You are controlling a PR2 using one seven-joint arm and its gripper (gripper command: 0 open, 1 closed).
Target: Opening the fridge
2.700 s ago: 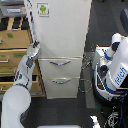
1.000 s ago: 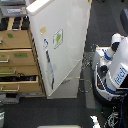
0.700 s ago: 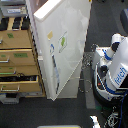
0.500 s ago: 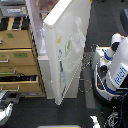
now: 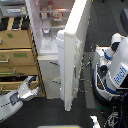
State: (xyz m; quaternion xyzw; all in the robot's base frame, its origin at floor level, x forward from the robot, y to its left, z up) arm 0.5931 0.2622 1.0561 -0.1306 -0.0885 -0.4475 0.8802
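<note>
Exterior view: the fridge (image 5: 50, 55) stands at the middle of the picture, tall and white, with its large upper door (image 5: 75, 52) swung wide so that the door shows almost edge-on, reaching from the top of the frame down past the fridge's lower part. Behind the door the white interior is exposed, with shelves (image 5: 52, 12) carrying small items too blurred to name. Below the open compartment a lower drawer front of the fridge shows, partly hidden by the door.

On the exterior view's left of the fridge, touching its side, stands a tan wooden cabinet (image 5: 17, 55) with drawers and green labels (image 5: 20, 54); some of its drawers are pulled out a little.

On the exterior view's right of the fridge, beyond the door, is a white and blue robot body (image 5: 116, 70) with dark cables near its base.

Below the cabinet, at the exterior view's lower left of the fridge, a pale arm comes in from the corner. Its tool (image 5: 30, 81) lies against the cabinet front, apart from the fridge door and holding nothing that I can see; its jaws are open.
</note>
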